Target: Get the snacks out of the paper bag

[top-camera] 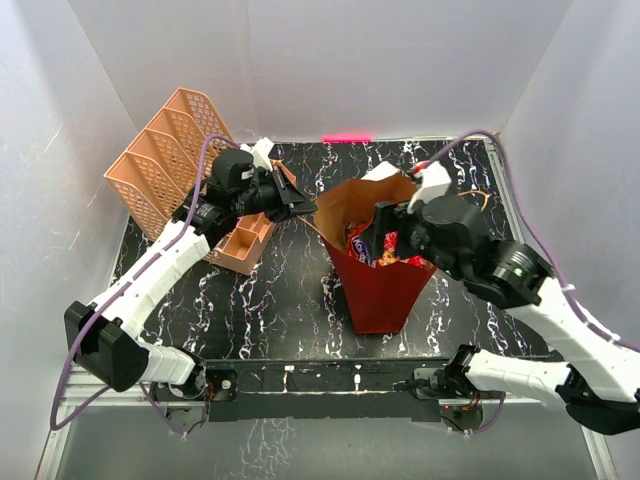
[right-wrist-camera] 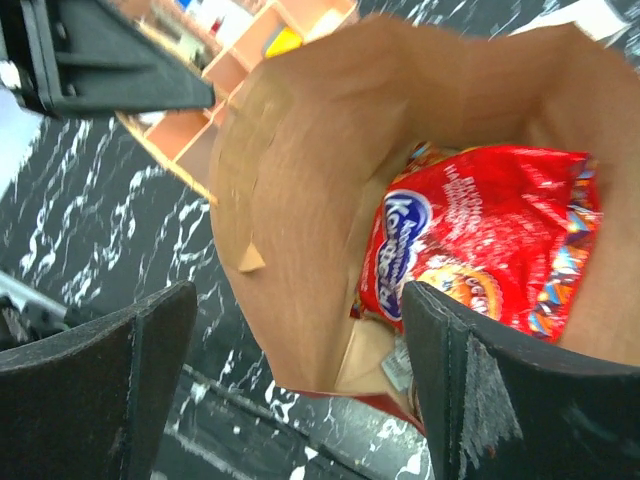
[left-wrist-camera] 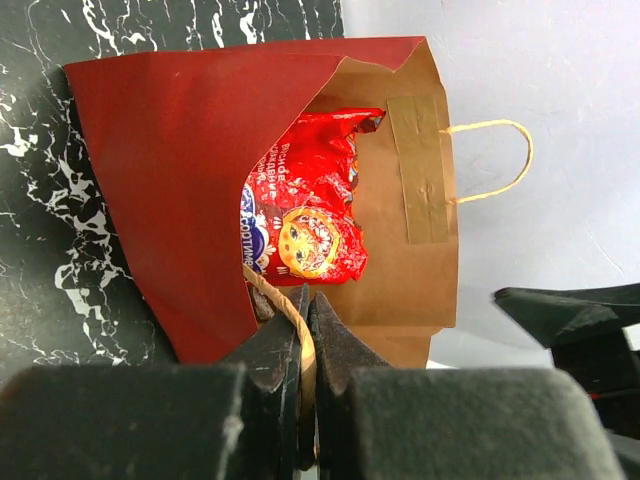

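- Reads as a robotics lab test cell rather than a home, shop or kitchen.
- Boxed in on three sides by plain white panels (top-camera: pixel 400 70).
- Floored with a black marble-pattern table top (top-camera: pixel 270 300), edged at the near side by a metal mounting rail (top-camera: pixel 320 381).
- Built around two white-and-black machines, left arm (top-camera: pixel 160 270) and right arm (top-camera: pixel 560 310), bolted side by side at that rail.
- Strung with loose purple cables (top-camera: pixel 203 165) running along the arms.
- Marked with a strip of pink tape (top-camera: pixel 346 137) at the far table edge.
- Set with staged props: a peach lattice tray (top-camera: pixel 160 165) and a dark red paper bag (top-camera: pixel 385 290).
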